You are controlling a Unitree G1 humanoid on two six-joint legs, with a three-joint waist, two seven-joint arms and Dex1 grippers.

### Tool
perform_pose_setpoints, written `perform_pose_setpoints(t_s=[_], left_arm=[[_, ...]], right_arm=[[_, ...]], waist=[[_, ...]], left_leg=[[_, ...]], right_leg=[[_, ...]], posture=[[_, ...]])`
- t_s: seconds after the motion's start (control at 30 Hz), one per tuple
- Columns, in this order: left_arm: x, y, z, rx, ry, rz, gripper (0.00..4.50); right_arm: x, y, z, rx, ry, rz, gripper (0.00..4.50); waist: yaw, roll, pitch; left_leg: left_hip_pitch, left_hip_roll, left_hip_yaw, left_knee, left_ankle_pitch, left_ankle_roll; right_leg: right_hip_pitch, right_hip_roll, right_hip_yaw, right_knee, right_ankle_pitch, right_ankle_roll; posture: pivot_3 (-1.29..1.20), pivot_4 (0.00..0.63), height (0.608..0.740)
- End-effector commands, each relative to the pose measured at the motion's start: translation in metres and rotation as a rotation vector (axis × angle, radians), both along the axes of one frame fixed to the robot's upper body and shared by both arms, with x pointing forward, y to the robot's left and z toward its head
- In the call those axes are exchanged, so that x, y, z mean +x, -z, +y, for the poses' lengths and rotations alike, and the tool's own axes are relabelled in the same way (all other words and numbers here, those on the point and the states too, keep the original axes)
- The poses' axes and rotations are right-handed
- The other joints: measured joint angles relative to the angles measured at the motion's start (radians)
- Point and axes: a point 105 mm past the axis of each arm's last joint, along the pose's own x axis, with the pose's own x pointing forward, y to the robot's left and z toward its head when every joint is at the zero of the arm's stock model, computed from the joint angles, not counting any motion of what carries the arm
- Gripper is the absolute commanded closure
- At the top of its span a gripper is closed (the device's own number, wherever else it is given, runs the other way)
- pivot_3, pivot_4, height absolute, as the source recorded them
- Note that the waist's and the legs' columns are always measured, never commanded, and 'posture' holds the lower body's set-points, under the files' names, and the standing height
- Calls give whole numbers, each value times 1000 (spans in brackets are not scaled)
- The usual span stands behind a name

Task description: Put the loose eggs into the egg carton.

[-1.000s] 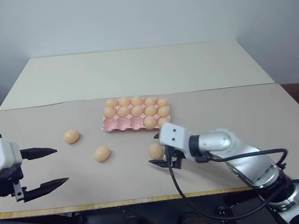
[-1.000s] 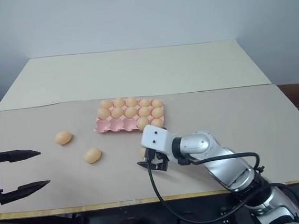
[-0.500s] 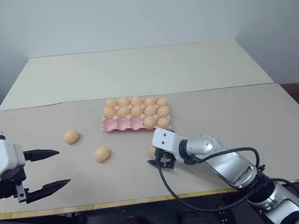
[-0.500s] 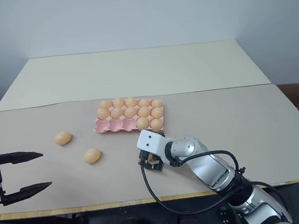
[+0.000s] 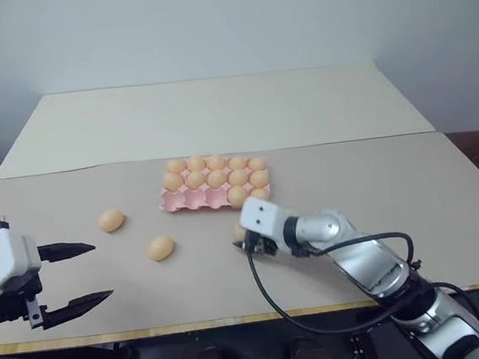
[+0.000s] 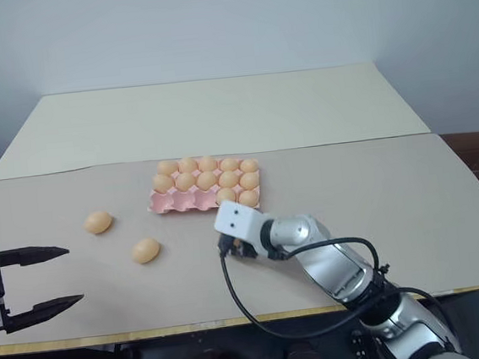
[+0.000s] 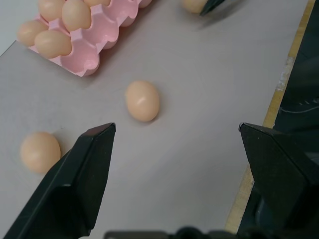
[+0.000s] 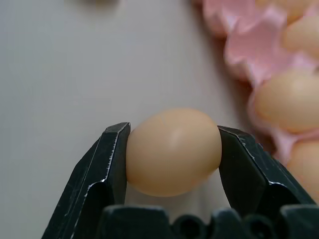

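Right claw [image 8: 172, 149] is clamped on one loose egg [image 8: 173, 151] just beside the egg carton [image 5: 192, 199]; two more eggs [image 5: 111, 220] [image 5: 160, 247] lie left of it; left claw [image 5: 75, 278] gapes empty

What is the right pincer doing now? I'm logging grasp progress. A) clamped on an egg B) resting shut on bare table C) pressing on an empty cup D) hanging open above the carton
A: in the right wrist view both fingers press against the sides of one egg, beside the pink egg carton.
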Motion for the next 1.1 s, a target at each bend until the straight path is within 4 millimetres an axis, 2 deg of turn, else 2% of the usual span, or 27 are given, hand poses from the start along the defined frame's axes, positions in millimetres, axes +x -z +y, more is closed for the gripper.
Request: perform_pose_setpoints(t_s=[0.03, 0.1, 0.2, 0.4, 0.5, 0.6, 0.73, 0.93, 1.03, 1.1], left_arm=[[0, -5, 3, 24, -6, -25, 200], [0, -5, 2, 26, -4, -23, 200], [0, -6, 1, 24, -3, -26, 200], [-3, -6, 1, 24, -9, -26, 200], [-6, -4, 1, 22, -13, -23, 200], [-7, -3, 1, 21, -18, -23, 200], [-7, -3, 0, 19, -17, -23, 200], [-6, -2, 1, 17, -18, -24, 200], [-6, 0, 1, 14, -20, -21, 200], [-7, 2, 3, 2, -28, -17, 200]], right_arm=[[21, -42, 7, 88, 46, -171, 1960], [33, -51, 16, 110, 58, -217, 1960], [49, -54, 30, 115, 66, -258, 1960], [59, -47, 46, 105, 33, -300, 1960], [62, -43, 49, 103, 28, -312, 1105], [63, -38, 50, 96, 19, -319, 56], [62, -41, 51, 98, 12, -339, 21], [54, -55, 38, 120, 18, -358, 21], [41, -62, 21, 134, 7, -315, 21], [26, -64, 2, 163, -28, -194, 21]], waist=[[-2, 0, 0], [-6, 0, 0], [-12, 0, 0], [-18, 0, 0], [-21, 0, 0], [-21, 0, 0], [-21, 0, 0], [-20, 0, 0], [-16, 0, 0], [-14, 0, 0]], left_leg=[[0, 0, 0, 0, 0, 0], [0, 0, 0, 0, 0, 0], [0, 0, 0, -1, 0, 0], [-1, 0, 0, -1, 0, 0], [-1, 0, 0, -1, 0, 0], [-1, 0, 0, -1, 0, 0], [-1, 0, -1, -1, 0, 0], [-1, 0, -1, -2, 0, -1], [-2, 0, -1, -2, 0, -1], [-1, 0, -1, -1, 0, -1]], right_leg=[[0, 0, 0, 0, 0, 0], [0, 0, 0, 0, 0, 0], [0, -1, 0, -1, 0, 0], [-1, -1, -1, 0, 0, 0], [-1, -1, 0, 0, 0, 0], [-1, -1, 0, 0, 0, 0], [-1, -1, 0, 0, 0, 0], [-1, -1, 0, 0, 0, 0], [-1, -2, -1, -1, 0, 0], [0, -2, -1, -1, 0, 0]], posture=[[0, 150, 740], [0, 150, 740], [0, 150, 740], [0, 150, 740], [0, 150, 740], [0, 150, 740], [0, 150, 740], [0, 150, 740], [0, 150, 740], [0, 150, 740]])
